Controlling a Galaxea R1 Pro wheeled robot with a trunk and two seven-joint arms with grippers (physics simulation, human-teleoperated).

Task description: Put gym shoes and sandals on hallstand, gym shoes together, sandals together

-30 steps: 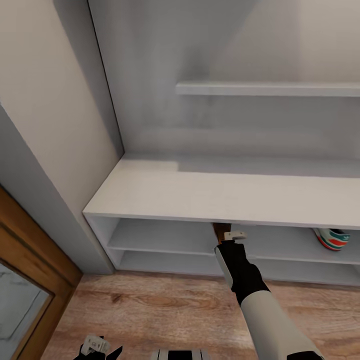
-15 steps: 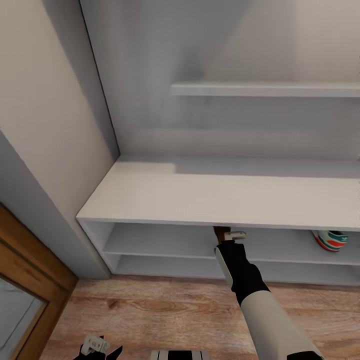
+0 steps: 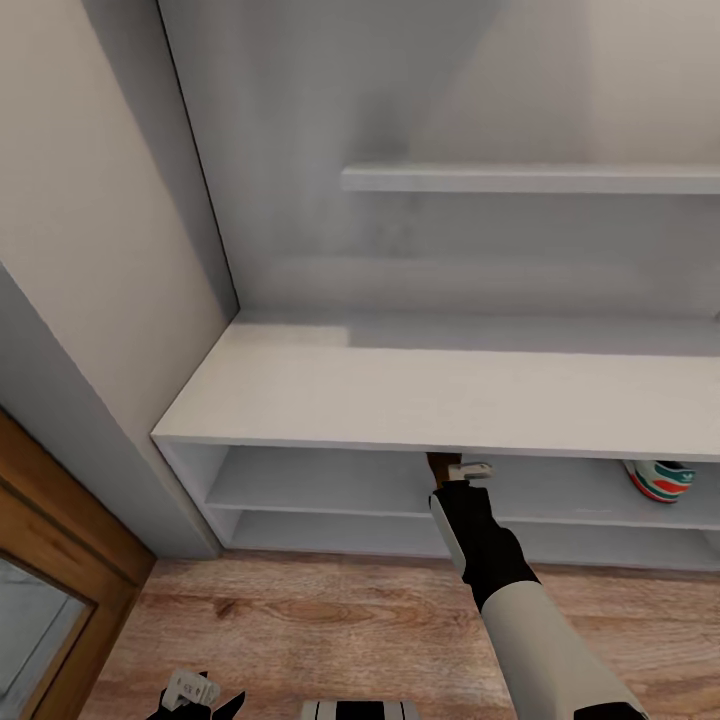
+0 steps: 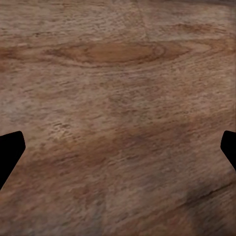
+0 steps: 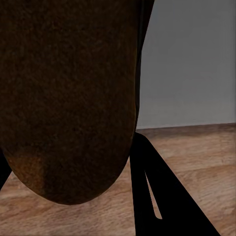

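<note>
In the head view my right gripper [image 3: 458, 470] reaches under the top board of the white hallstand [image 3: 400, 395], at its upper open shelf. It is shut on a brown sandal [image 3: 437, 464], whose dark sole [image 5: 69, 98] fills much of the right wrist view beside one black finger [image 5: 147, 191]. One gym shoe [image 3: 661, 478], cream with green and red-orange, sits on the same shelf far to the right. My left gripper [image 3: 195, 692] hangs low over the corridor floor [image 4: 118, 73], open, with nothing between its fingertips [image 4: 10, 150].
A long floating shelf [image 3: 530, 179] is fixed to the pale back panel above the rack. A grey wall [image 3: 90, 250] and a wooden door frame [image 3: 60, 520] stand at the left. Wood-plank floor [image 3: 300, 610] runs in front of the rack.
The head view has shifted slightly, so the rack's left end sits a bit further left in the picture. My right gripper keeps the sandal at the same spot under the top board.
</note>
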